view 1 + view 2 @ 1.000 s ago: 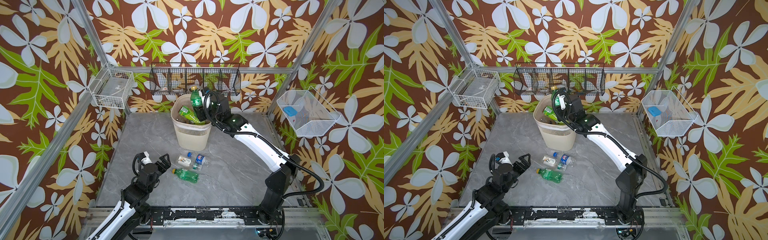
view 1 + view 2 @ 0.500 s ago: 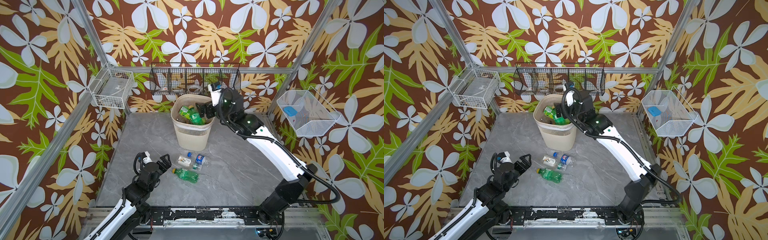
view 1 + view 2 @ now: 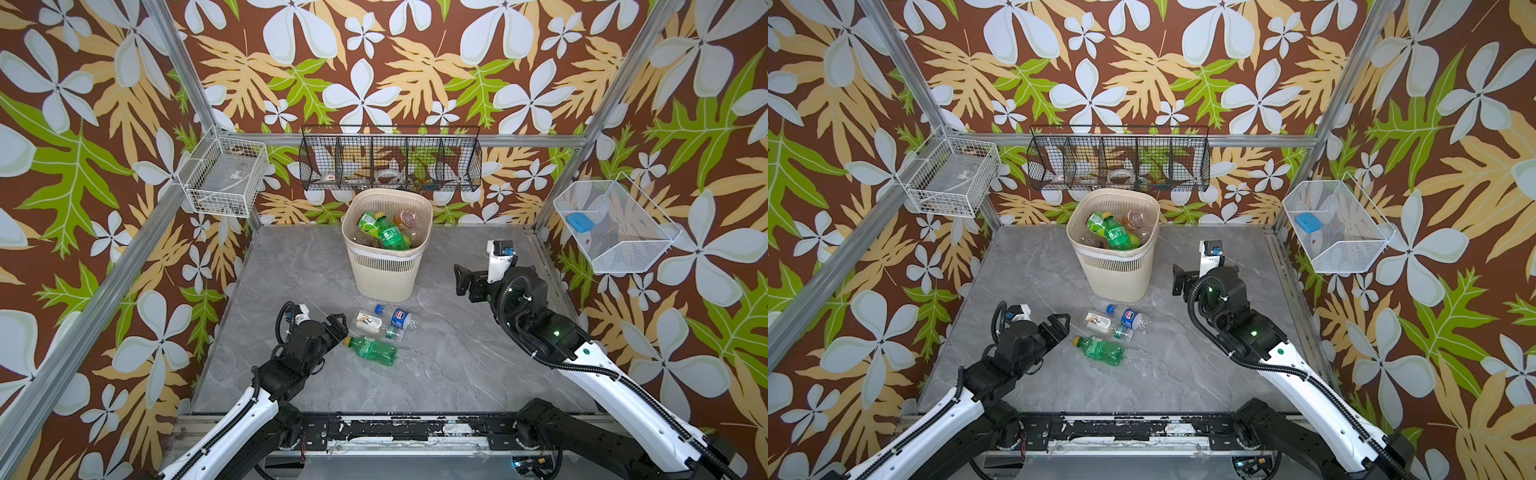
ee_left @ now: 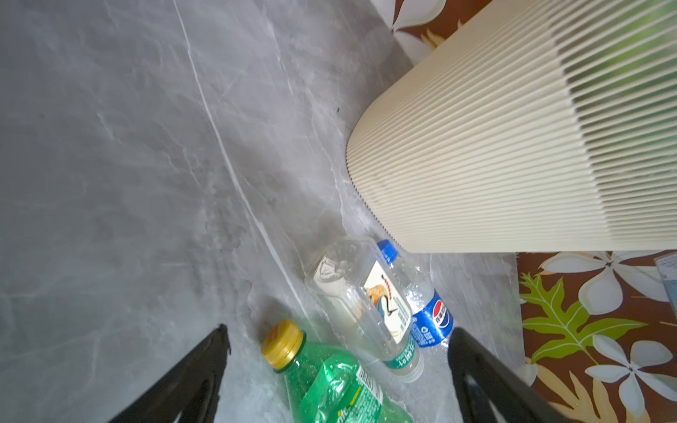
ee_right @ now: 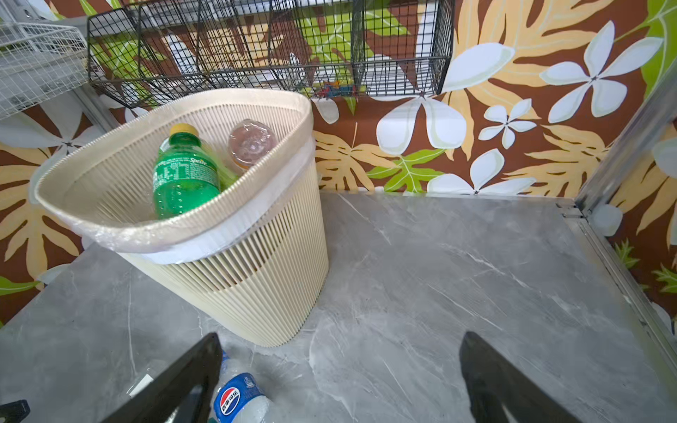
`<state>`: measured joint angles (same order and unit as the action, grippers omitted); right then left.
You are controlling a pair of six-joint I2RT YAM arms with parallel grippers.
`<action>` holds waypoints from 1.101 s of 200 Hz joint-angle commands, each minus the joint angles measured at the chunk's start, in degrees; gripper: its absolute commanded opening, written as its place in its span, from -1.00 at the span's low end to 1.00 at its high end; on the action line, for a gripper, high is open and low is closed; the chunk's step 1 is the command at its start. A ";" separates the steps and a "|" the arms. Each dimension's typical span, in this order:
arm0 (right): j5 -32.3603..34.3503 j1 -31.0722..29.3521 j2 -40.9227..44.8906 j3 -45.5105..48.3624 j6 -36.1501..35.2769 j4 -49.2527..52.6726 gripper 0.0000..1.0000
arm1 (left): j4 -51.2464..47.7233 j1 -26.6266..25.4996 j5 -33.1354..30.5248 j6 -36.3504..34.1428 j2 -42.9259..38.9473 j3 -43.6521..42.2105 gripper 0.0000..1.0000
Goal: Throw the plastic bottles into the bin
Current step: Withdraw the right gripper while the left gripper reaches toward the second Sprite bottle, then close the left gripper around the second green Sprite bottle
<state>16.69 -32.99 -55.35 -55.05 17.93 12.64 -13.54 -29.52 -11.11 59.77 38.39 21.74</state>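
The beige slotted bin (image 3: 384, 272) (image 3: 1116, 277) (image 5: 256, 285) (image 4: 476, 164) stands at the back middle and holds several plastic bottles, a green one (image 3: 388, 235) (image 5: 183, 175) on top. Three bottles lie on the table in front of it: a green one with a yellow cap (image 3: 372, 351) (image 3: 1100, 350) (image 4: 329, 388), a clear white-labelled one (image 3: 368, 322) (image 4: 366, 311) and a blue-labelled one (image 3: 399, 318) (image 5: 238, 399). My left gripper (image 3: 338, 326) (image 3: 1059, 324) (image 4: 337, 331) is open above and short of the green bottle's cap end, not touching it. My right gripper (image 3: 467, 282) (image 3: 1181, 282) (image 5: 340, 337) hangs open and empty, right of the bin.
A black wire rack (image 3: 390, 160) hangs on the back wall just above the bin. White wire baskets are mounted on the left wall (image 3: 224, 183) and right wall (image 3: 611, 232). Grey marble table (image 3: 436, 374) lies between the arms.
My right gripper let the green bottle drop into the bin, then drew back down and to the right. My left gripper edged toward the green bottle on the table.
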 commanded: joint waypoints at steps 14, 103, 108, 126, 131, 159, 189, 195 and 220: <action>-0.16 0.89 -3.26 -1.88 0.26 1.42 0.99 | -4.75 -0.31 7.92 3.63 -0.27 -0.43 0.81; -2.37 0.98 -5.57 -0.34 -0.53 1.17 0.99 | -0.85 -19.82 -0.77 17.70 12.45 1.90 0.76; -2.36 1.00 -5.40 -0.12 -0.61 1.21 0.99 | -0.28 -20.17 -0.69 18.15 13.32 1.91 0.77; -2.26 1.00 -5.12 0.38 -0.95 1.05 0.99 | 1.88 -20.49 -0.22 18.48 15.86 1.91 0.79; -2.14 1.04 -5.12 0.49 -0.97 1.01 0.99 | 2.37 -20.49 -0.32 18.41 16.48 2.06 0.80; -1.89 1.09 -5.03 0.88 -1.32 0.94 0.99 | 4.52 -20.49 -0.67 18.02 20.11 3.30 0.85; -1.75 1.35 -4.94 1.28 -1.63 0.75 0.99 | 8.05 -20.49 0.13 18.06 24.78 3.75 0.86; -1.87 1.43 -4.94 1.27 -1.72 0.73 0.99 | 8.72 -20.49 0.63 18.02 25.75 3.62 0.86; -2.16 1.79 -5.01 1.62 -1.77 0.50 0.99 | 10.82 -20.49 2.22 17.93 28.83 3.06 0.79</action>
<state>14.57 -31.48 -60.51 -53.60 16.43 13.78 -6.37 -49.93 -10.15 77.43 65.30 25.08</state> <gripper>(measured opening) 0.996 0.909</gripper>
